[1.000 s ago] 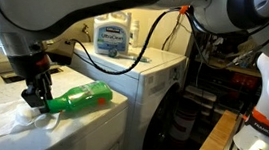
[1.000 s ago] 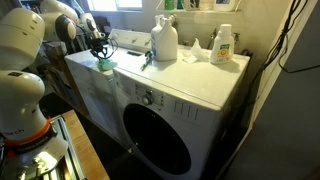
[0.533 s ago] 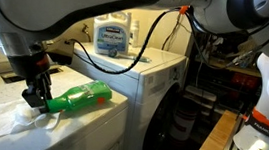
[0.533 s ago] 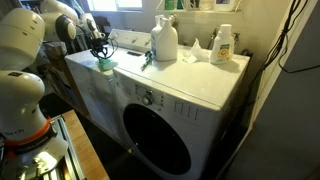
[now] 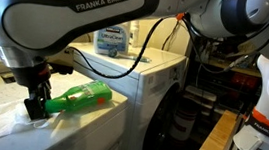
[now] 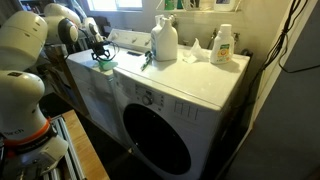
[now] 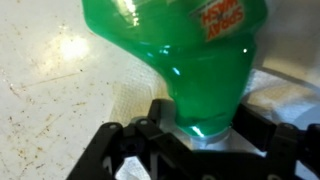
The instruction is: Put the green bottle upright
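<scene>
The green bottle (image 5: 80, 96) lies on its side on the white machine top (image 5: 89, 126), its neck pointing toward my gripper (image 5: 36, 103). It also shows in an exterior view (image 6: 105, 64), small, under the gripper (image 6: 100, 50). In the wrist view the bottle (image 7: 190, 50) fills the top and its neck sits between the black fingers (image 7: 140, 132). The gripper (image 7: 198, 128) is open around the neck, low against the surface. The bottle's cap end is hidden by the jaws.
A large white detergent jug (image 5: 112, 34) stands behind on the neighbouring machine, seen also in an exterior view (image 6: 164, 40) beside a smaller white bottle (image 6: 222, 45). The machine top's front edge (image 5: 121, 109) drops off just past the bottle. A white robot body (image 5: 267, 109) stands nearby.
My gripper has barely moved and is still at the bottle's neck end. The bottle still lies on its side in the same place.
</scene>
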`<state>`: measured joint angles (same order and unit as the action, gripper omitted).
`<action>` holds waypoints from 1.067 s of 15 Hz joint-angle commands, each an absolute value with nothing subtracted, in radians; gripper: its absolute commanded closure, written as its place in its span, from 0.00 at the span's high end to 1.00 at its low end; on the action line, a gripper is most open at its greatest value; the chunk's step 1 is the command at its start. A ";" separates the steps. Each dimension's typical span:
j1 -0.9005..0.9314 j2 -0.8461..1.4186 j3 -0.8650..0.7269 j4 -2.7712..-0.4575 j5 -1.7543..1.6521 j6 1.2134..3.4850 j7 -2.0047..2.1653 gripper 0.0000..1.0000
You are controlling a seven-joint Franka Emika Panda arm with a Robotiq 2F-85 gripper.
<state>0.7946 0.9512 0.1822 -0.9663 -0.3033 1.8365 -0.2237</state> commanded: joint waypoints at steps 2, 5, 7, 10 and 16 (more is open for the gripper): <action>0.801 0.966 0.175 -0.942 -0.314 1.836 -0.227 0.34; 0.810 0.937 0.162 -0.948 -0.325 1.816 -0.205 0.20; 0.818 0.916 0.151 -0.954 -0.329 1.793 -0.190 0.14; 0.819 0.901 0.145 -0.955 -0.328 1.771 -0.185 0.00; 0.820 0.882 0.141 -0.969 -0.329 1.789 -0.178 0.11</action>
